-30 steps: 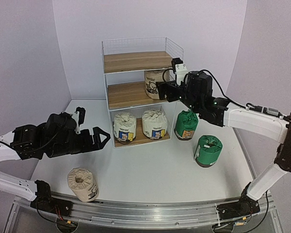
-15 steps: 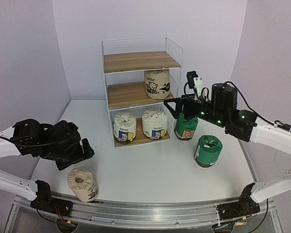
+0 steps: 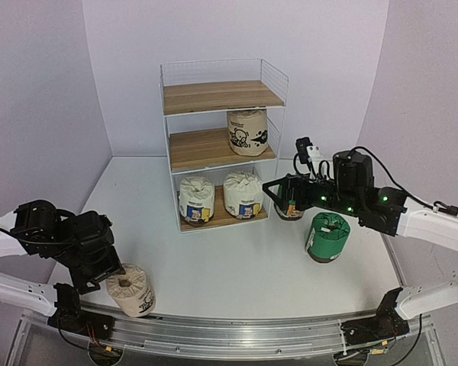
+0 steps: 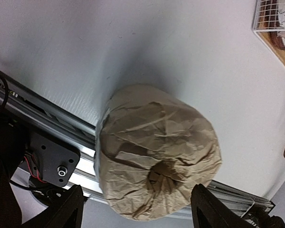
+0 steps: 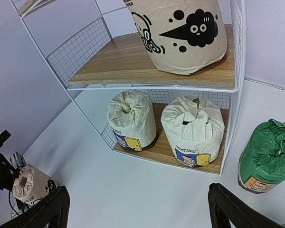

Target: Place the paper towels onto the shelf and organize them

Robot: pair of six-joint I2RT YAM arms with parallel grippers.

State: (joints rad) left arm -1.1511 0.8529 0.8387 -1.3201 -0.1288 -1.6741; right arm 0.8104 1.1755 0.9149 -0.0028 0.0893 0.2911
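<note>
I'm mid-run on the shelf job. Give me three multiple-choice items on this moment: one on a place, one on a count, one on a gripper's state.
1. On the shelf, the beige roll with black prints stands on:
A) the top board
B) the middle board
C) the bottom board

2. How many green rolls stand on the table, off the shelf?
A) one
B) two
C) three

3. The left gripper over the near beige roll is:
A) open
B) shut on the roll
C) shut on nothing

Answers:
1 B: it stands on the middle board, with the two white rolls on the board below.
2 B: one stands by the shelf's right side, and the other stands nearer the arms.
3 A: the left wrist view shows its fingers wide apart, one on either side of the roll.
</note>
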